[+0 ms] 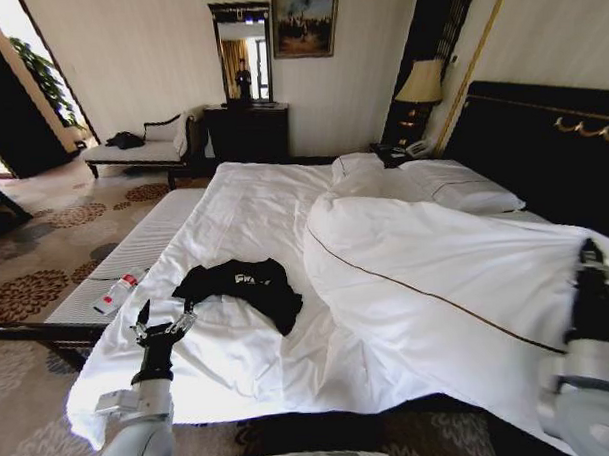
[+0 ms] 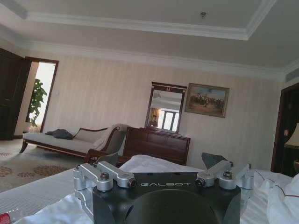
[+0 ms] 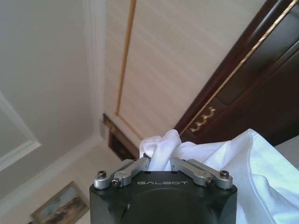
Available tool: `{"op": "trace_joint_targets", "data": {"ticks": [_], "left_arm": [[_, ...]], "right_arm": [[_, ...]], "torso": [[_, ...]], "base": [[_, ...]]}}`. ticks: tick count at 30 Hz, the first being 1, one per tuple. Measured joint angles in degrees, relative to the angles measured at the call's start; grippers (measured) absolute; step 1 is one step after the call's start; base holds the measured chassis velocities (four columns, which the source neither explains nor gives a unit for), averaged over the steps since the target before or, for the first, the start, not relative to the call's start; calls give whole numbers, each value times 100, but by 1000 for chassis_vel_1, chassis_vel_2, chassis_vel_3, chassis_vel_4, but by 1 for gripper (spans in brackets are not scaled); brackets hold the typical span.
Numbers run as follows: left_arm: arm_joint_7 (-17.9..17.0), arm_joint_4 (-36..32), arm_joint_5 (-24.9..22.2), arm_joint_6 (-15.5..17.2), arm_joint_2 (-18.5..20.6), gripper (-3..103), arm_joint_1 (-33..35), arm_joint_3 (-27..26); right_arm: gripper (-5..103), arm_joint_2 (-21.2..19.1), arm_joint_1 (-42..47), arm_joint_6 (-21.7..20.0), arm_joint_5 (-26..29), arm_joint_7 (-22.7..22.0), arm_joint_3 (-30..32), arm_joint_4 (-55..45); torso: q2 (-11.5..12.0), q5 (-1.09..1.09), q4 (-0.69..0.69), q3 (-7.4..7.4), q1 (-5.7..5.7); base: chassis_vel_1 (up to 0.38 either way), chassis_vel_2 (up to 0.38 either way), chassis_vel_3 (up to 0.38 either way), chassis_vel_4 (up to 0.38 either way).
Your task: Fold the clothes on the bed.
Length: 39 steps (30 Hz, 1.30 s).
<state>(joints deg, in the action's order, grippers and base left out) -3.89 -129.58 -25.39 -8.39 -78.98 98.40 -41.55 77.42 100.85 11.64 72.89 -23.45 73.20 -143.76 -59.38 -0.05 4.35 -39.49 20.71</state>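
The clothes [image 1: 242,286], a black T-shirt with white chest lettering, lie crumpled on the white sheet near the foot of the bed [image 1: 254,205]. My left gripper [image 1: 164,320] hovers just short of the shirt's near left edge, open and holding nothing; the left wrist view shows the left gripper [image 2: 163,163] with its fingers spread apart. My right gripper [image 1: 589,252] is far to the right, at the edge of the bunched white duvet [image 1: 436,273]. In the right wrist view, the right gripper [image 3: 159,161] is shut on a fold of that duvet [image 3: 219,158].
A small plastic bottle [image 1: 117,293] with a red label lies on the striped bench at the bed's left edge. A pale bench [image 1: 142,149] and a dark dresser [image 1: 247,132] stand against the far wall. Pillows [image 1: 438,181], a dark headboard [image 1: 542,145] and a lamp [image 1: 423,84] are at the right.
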Motion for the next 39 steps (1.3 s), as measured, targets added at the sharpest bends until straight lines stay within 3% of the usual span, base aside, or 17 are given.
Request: {"op": "trace_joint_targets", "data": {"ticks": [7, 10, 14, 16, 20, 22, 39], "left_arm": [[-15, 162, -399, 1, 396, 100, -167, -81], [-43, 246, -586, 12, 571, 100, -306, -92], [-63, 290, -649, 14, 590, 100, -335, -72], [-83, 387, -651, 15, 594, 100, -440, 40], [-87, 485, -648, 51, 602, 100, -573, 184], [-94, 636, -648, 93, 671, 100, -716, 372], [-98, 768, -839, 85, 967, 100, -792, 303]], "right_arm": [[1, 359, 503, 41, -336, -662, 328, -3], [1, 716, 832, 103, -697, -924, 421, 7], [1, 956, 1028, 149, -905, -1112, 442, 19], [1, 1201, 1219, 236, -1025, -1198, 476, 135], [1, 1383, 1348, 363, -1190, -1195, 466, 605], [1, 1500, 1405, 556, -1363, -1152, 255, 1696], [1, 1469, 955, 1441, -2069, -441, -354, 5284]], "torso": [[0, 1, -3, -1, 0], [0, 1, 0, 0, 1], [0, 1, 1, 0, 0], [0, -1, -5, 0, 0], [0, 0, 1, 0, 1], [1, 2, -2, -1, 1], [1, 1, -13, 0, 2]], "base": [[0, 0, 0, 0], [0, 0, 0, 0], [0, 0, 0, 0], [0, 0, 0, 0], [0, 0, 0, 0], [0, 0, 0, 0], [0, 0, 0, 0]]}}
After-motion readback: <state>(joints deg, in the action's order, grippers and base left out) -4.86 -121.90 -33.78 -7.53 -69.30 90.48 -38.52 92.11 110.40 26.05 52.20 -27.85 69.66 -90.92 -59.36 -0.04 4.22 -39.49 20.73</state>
